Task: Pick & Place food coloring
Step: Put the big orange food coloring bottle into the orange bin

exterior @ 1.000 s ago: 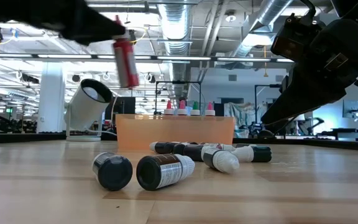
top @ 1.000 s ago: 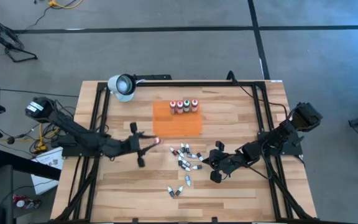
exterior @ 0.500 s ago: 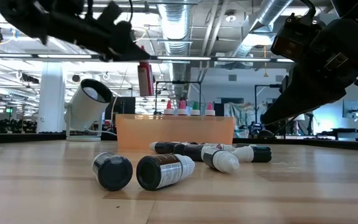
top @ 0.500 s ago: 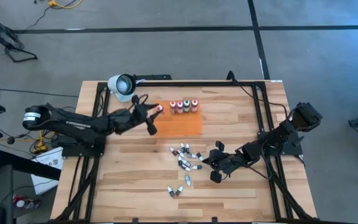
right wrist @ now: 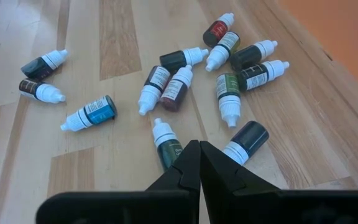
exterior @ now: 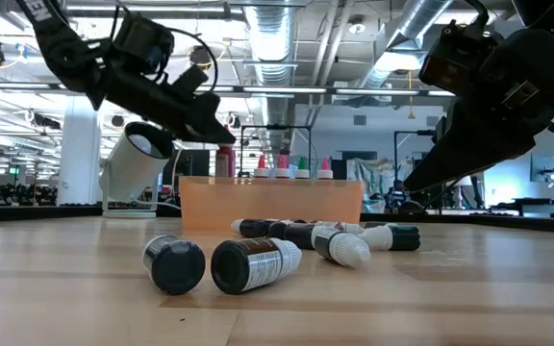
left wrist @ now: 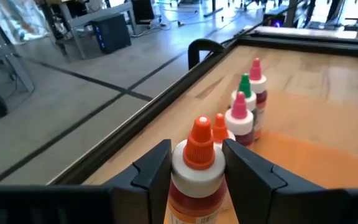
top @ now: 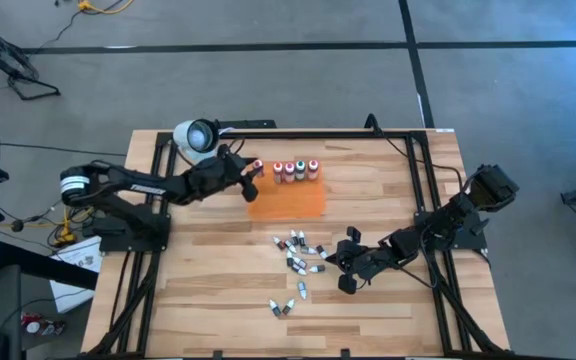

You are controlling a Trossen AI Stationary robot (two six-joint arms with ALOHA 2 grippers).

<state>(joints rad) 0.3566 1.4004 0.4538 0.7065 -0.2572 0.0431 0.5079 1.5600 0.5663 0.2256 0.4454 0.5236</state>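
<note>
Wooden planks make up the desk (top: 218,290) we work at, with a flat orange tray (top: 288,200) toward its far edge and a white lamp (top: 196,138) at the far left corner. Our left gripper (top: 252,178) hovers at the tray's left end, its fingers (left wrist: 151,169) partly closed on an upright red bottle (left wrist: 196,171) with an orange tip and a white collar. Four bottles (top: 297,169) already stand in a row along the tray's far edge, and the held one sits just beside the row's left end, its long axis vertical and in line with them. We judge the coming move to be a short lowering straight down; from the low view the bottle is still held up above the tray. Our right gripper (top: 345,272), fingers pressed together and holding nothing, waits low beside the loose vials (top: 298,255) scattered on their sides between the tray and the near edge. Those vials lie much closer to the right arm than to the left.
</note>
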